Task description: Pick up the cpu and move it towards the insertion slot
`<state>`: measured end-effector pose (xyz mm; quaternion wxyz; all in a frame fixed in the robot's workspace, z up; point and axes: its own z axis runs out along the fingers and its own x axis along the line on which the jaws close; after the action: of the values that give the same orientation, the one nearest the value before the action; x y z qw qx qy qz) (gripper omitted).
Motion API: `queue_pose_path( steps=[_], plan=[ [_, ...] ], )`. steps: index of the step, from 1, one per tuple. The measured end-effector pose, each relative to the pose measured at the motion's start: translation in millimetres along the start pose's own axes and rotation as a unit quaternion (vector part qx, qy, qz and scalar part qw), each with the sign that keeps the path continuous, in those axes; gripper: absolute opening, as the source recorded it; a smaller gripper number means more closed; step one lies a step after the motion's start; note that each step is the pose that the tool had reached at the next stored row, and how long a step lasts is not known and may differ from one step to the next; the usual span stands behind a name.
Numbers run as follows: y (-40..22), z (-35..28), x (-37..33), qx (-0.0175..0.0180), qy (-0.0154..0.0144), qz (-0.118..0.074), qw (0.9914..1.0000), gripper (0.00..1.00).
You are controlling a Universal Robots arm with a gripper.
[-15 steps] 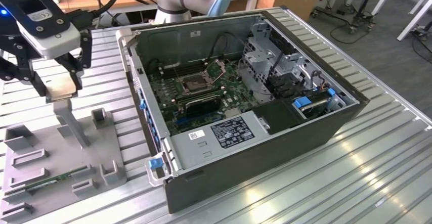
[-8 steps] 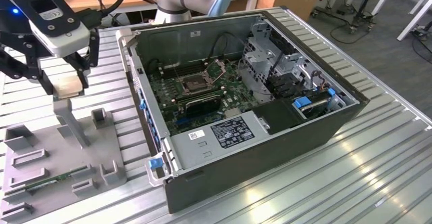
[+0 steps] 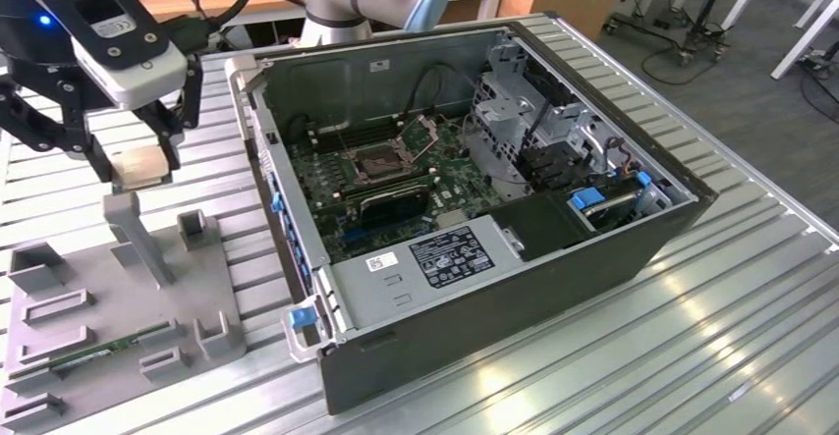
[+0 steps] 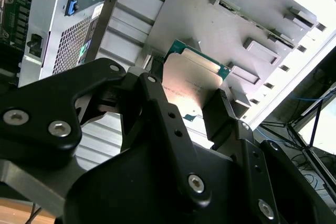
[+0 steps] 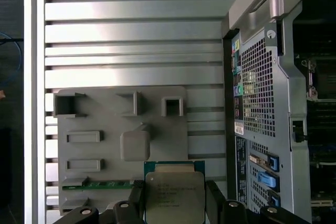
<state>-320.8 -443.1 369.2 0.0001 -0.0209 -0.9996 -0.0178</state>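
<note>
My gripper [image 3: 138, 163] hangs at the exterior view's left, above the grey fixture plate [image 3: 92, 268], shut on the cpu [image 3: 141, 167]. In both wrist views the cpu [image 4: 195, 72] [image 5: 174, 190] is a thin square chip with a silvery top and green rim, clamped by its edges between the black fingers [image 5: 137, 199]. It is lifted off the square-topped pedestal [image 5: 135, 145] [image 3: 136, 227] and sits just above it. The insertion slot [image 3: 377, 164], a dark square socket with a silver bracket hinged open, lies on the motherboard inside the open computer case [image 3: 446, 258], toward the exterior view's right of the gripper.
The fixture plate carries several raised grey holders [image 3: 195, 229] and a long green memory stick [image 3: 112, 347] [image 5: 97, 185]. The case's near wall [image 3: 282, 190] stands between the gripper and the motherboard. A drive cage [image 3: 525, 111] and power supply [image 3: 439, 258] take up part of the case. The table is ribbed metal [image 3: 630, 356].
</note>
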Motion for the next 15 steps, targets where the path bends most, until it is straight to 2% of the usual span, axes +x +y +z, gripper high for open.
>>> queue_pose_path(
  steps=[15],
  plan=[
    [0.8,0.0,-18.0,0.0,0.0,0.0,1.0,0.55]
  ],
)
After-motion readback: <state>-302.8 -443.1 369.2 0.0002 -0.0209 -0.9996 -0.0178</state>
